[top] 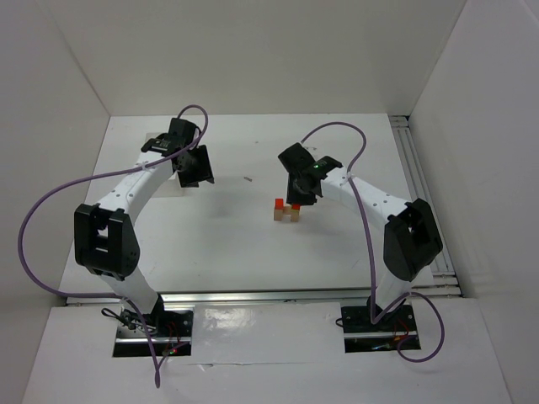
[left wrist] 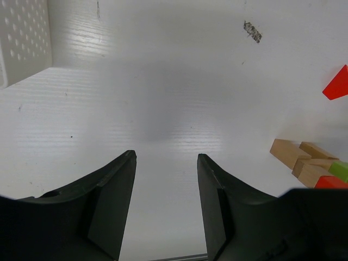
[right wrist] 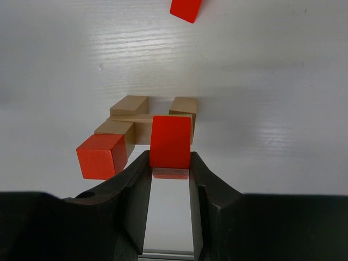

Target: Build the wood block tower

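Observation:
My right gripper (right wrist: 169, 157) is shut on a red block (right wrist: 170, 141), pinched upright between its fingertips. Just beyond it stands a low cluster of tan blocks (right wrist: 130, 104) with a flat tan piece (right wrist: 142, 117) across them and a red cube (right wrist: 101, 156) at the near left. I cannot tell whether the held block touches the cluster. From above, the cluster (top: 286, 212) sits mid-table under the right gripper (top: 296, 200). My left gripper (left wrist: 166, 157) is open over bare table, far left of the blocks (left wrist: 289, 152). A lime green block (left wrist: 340, 170) shows at that view's right edge.
A loose red block (right wrist: 186, 9) lies beyond the cluster; the left wrist view shows it as a red wedge (left wrist: 337, 84). A white perforated box (left wrist: 24, 38) stands at the far left. A small dark mark (left wrist: 252, 31) is on the table. White walls enclose the table.

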You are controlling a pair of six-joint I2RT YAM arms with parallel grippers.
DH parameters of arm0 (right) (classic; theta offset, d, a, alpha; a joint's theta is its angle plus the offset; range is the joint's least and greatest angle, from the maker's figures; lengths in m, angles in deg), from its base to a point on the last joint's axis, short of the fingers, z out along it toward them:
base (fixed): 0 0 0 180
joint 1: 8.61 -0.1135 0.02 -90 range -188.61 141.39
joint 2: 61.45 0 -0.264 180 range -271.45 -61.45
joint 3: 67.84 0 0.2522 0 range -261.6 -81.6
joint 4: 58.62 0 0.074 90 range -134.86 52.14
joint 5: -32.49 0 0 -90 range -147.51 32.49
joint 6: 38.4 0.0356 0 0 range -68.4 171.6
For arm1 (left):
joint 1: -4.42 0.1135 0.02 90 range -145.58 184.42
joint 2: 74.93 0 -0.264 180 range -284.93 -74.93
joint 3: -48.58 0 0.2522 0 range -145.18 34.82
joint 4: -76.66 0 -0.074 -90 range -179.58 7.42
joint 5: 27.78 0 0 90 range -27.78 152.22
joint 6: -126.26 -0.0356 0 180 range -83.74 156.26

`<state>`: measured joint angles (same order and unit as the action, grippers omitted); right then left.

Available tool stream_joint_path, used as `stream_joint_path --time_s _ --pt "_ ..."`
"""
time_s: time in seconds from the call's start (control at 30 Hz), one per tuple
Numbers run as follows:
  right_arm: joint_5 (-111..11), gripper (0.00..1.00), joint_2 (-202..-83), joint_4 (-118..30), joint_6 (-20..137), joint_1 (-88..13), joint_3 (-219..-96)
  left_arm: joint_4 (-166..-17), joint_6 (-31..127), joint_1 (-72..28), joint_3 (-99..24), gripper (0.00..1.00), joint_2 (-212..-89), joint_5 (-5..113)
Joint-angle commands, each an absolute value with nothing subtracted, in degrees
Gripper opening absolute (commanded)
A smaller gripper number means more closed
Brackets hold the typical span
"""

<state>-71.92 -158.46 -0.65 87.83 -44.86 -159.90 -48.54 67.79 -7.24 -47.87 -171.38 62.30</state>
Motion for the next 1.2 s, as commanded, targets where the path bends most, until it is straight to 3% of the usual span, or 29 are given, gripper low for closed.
stream_joint_path --time_s 0.0,0.8,1.17 --pt "-73.4 0.2 -158.7 0.2 87.9 -45.4 -159.7 -49.7 67.0 -6.9 -47.5 0.61 -168.7 61.6" --pt "-72.9 0.2 -159.8 -0.9 87.4 -46.0 -160.3 -49.7 67.0 -6.9 -47.5 0.61 -168.7 61.6" --pt "-73.4 0.39 -160.3 0.1 87.4 -46.0 -160.9 -49.7 67.0 -6.9 -47.5 0.61 -168.7 61.6"
